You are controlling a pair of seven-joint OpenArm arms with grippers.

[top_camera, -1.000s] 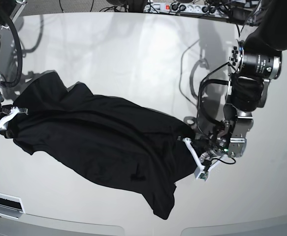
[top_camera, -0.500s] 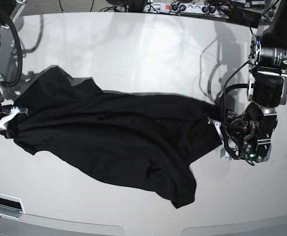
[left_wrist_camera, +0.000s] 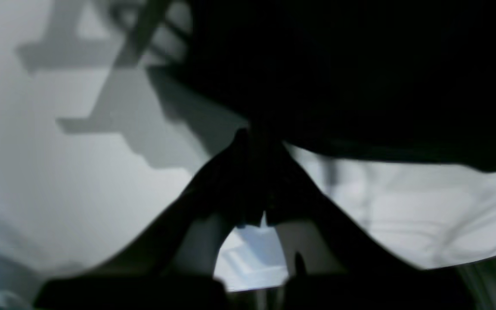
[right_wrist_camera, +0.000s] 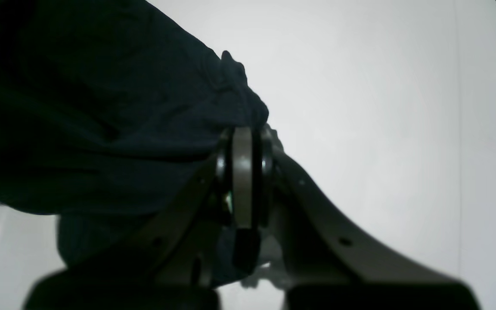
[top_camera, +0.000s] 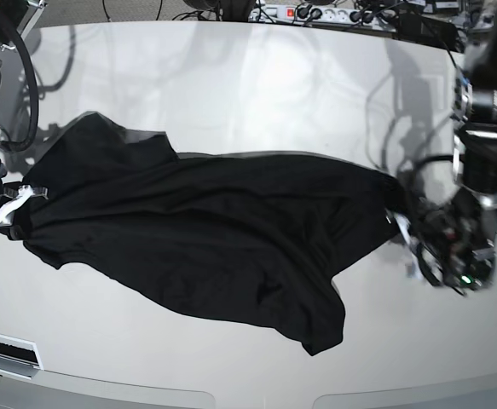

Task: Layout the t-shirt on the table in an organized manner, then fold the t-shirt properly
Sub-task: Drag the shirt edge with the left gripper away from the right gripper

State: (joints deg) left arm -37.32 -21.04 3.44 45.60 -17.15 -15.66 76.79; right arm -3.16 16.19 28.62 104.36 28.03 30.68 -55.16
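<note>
Right wrist and base views showing the right claw [right_wrist_camera: 243, 142] pinching the shirt [top_camera: 205, 239], left claw [left_wrist_camera: 258, 172] pinching its opposite edge, shirt lying lengthwise across the table [top_camera: 248, 94] between both claws

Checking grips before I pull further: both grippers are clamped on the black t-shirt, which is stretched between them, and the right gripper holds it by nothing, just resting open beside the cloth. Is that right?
Not quite. The right gripper is not open: the right wrist view shows it shut on a bunch of the t-shirt. The left gripper is clamped on the other end, with the shirt stretched over the table.
</note>
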